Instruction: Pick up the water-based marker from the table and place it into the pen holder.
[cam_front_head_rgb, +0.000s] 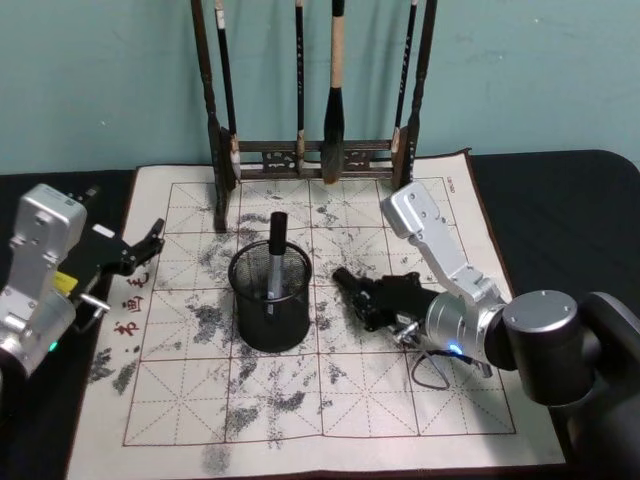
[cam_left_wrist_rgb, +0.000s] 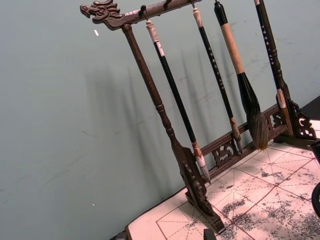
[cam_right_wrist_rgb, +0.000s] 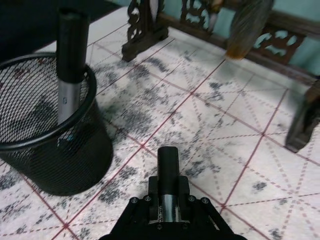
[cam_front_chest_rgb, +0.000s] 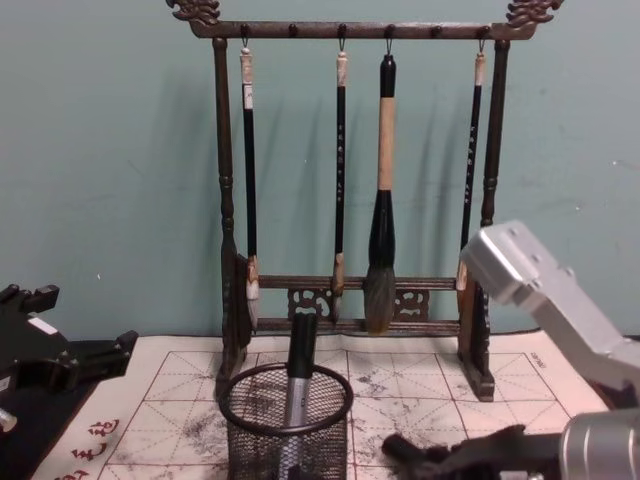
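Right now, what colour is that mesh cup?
The cup is black all over, mesh and rim; the right wrist view shows it best.

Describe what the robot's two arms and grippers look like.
Both arms are boxy silver-grey links ending in black grippers. The left arm bears a yellow patch and a green light behind the left gripper. The right arm has a round dark-capped joint, a blue light and a thin black cable loop behind the right gripper.

Wooden brush rack (cam_front_chest_rgb: 300, 30), four hanging brushes (cam_front_chest_rgb: 379, 250)
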